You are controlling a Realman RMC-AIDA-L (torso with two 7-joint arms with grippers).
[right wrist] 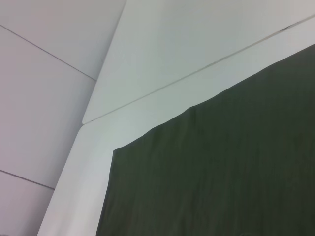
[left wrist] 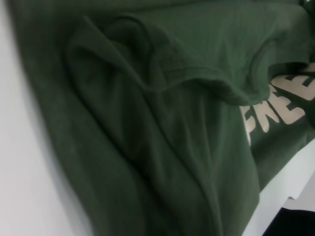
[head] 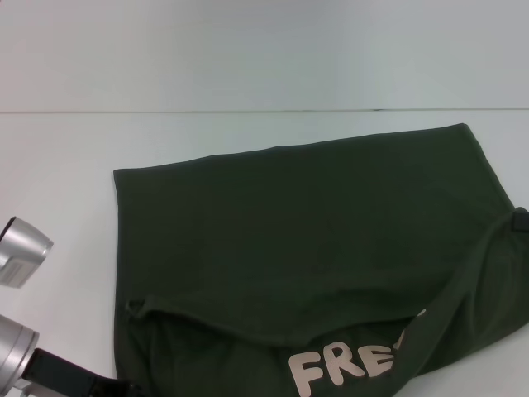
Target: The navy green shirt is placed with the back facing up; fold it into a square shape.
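Observation:
The navy green shirt [head: 289,223] lies spread over the white table [head: 58,157], filling the middle and right of the head view. Its near part is turned over, so pale letters [head: 339,364] show at the front edge. A band of cloth runs diagonally from the right edge down to the letters. My left gripper [head: 78,382] shows only as a black body at the shirt's near left corner. A small black piece of my right gripper [head: 521,219] shows at the right edge, against the raised cloth. The left wrist view shows rumpled folds [left wrist: 147,123] and the letters [left wrist: 280,105]. The right wrist view shows flat cloth [right wrist: 221,162].
Bare white table lies to the left of the shirt and behind it up to the far edge [head: 264,111]. In the right wrist view the table's rounded corner [right wrist: 86,120] is close to the shirt's corner. A dark object [left wrist: 295,223] sits beyond the cloth in the left wrist view.

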